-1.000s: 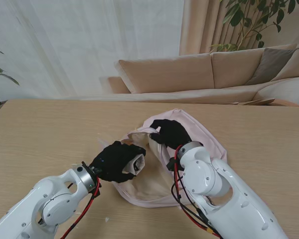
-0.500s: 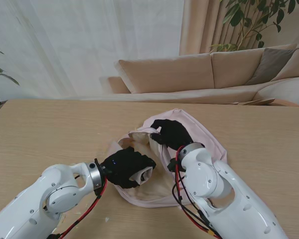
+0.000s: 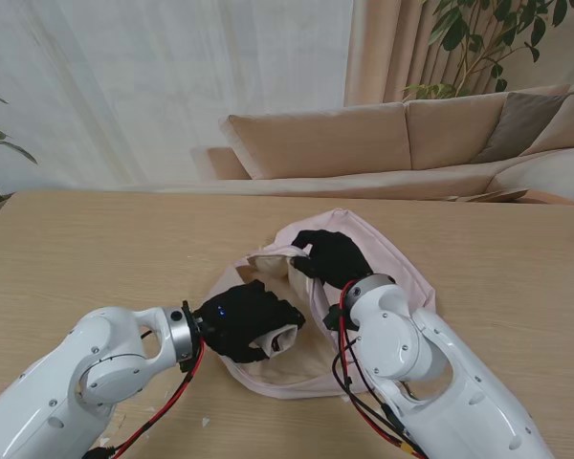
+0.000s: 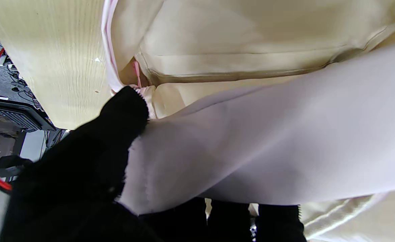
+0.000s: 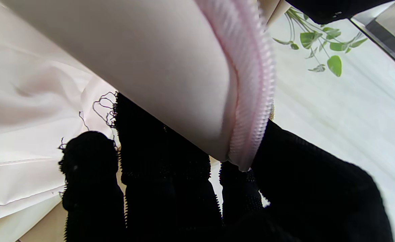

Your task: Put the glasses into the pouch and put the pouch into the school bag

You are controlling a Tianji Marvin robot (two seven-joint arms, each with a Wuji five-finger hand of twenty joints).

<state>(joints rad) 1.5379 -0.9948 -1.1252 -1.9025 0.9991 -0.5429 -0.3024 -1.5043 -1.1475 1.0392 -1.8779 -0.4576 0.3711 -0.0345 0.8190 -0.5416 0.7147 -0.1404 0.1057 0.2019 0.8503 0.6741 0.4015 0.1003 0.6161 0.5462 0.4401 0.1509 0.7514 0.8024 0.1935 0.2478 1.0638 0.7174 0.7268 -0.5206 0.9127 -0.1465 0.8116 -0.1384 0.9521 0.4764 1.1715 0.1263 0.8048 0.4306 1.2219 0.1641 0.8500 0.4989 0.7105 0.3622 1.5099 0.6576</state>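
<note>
Glossy white arms [image 3: 96,368], red and black cables [image 3: 163,413], black-gloved fingers [image 3: 268,314].

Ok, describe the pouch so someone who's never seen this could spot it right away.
On the wooden table lies an open pink school bag with a cream lining. The pouch is the small whitish fabric roll in the black-gloved left hand, over the bag's opening.

Pale pink fabric school bag [image 3: 402,263], unzipped: one, centre of frame
Small white cloth pouch [image 3: 275,338]: one
Black-gloved robot hands: two, left hand [image 3: 244,320], right hand [image 3: 332,256]
Light wooden table [image 3: 86,249]: one
Beige sofa [image 3: 364,143]: one, upper right
</note>
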